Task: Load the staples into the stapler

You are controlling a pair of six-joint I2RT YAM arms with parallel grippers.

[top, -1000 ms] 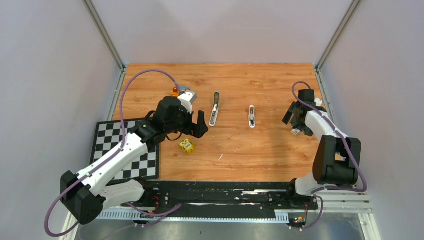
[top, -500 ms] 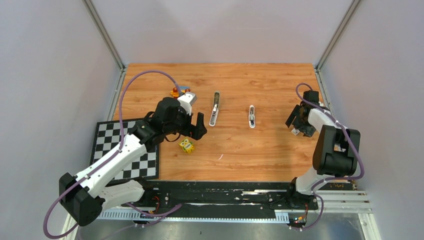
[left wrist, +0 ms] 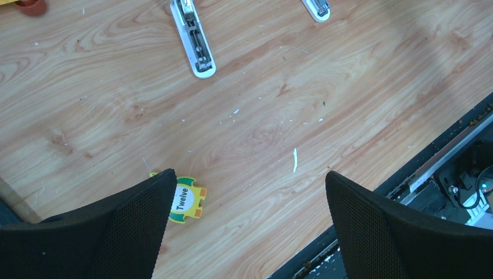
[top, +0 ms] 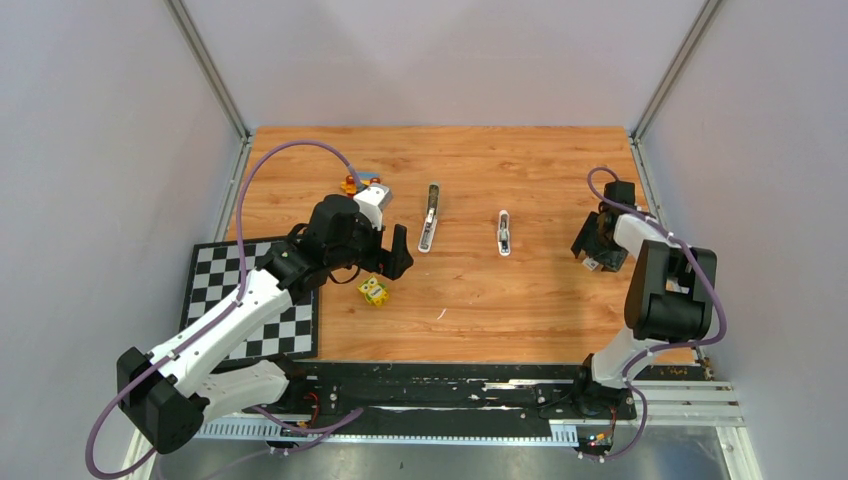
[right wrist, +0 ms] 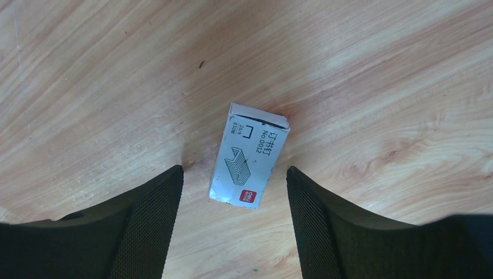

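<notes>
So, as we judge it, the loading has hardly begun. We find no bare staples anywhere on the table [top: 520, 170], none in either pincer, and none that we can make out in the stapler [top: 430, 218], which lies lengthwise mid-table with what looks like its metal channel facing up. A second, shorter stapler [top: 505, 234] lies well to its right, and we cannot tell which of the two is meant. The only sign of the staples is the small white box [right wrist: 249, 157] printed with a drawing of them, lying flat near the right edge of the table. We take it that they are inside, though the box looks shut and nothing of them shows. A thin pale sliver [left wrist: 295, 160] on the wood near the front edge is too small to name. What is left, then, is nearly everything: getting a strip out, carrying it across and seating it in the channel. The right pincer [right wrist: 234, 173] hangs over the box with its jaws spread wider than the box, one finger on each side, touching it nowhere that we can see. The left pincer [left wrist: 249, 180] is spread wide too, holds nothing, and hovers over bare wood, with a yellow puzzle piece [left wrist: 187, 203] just beside one finger.
</notes>
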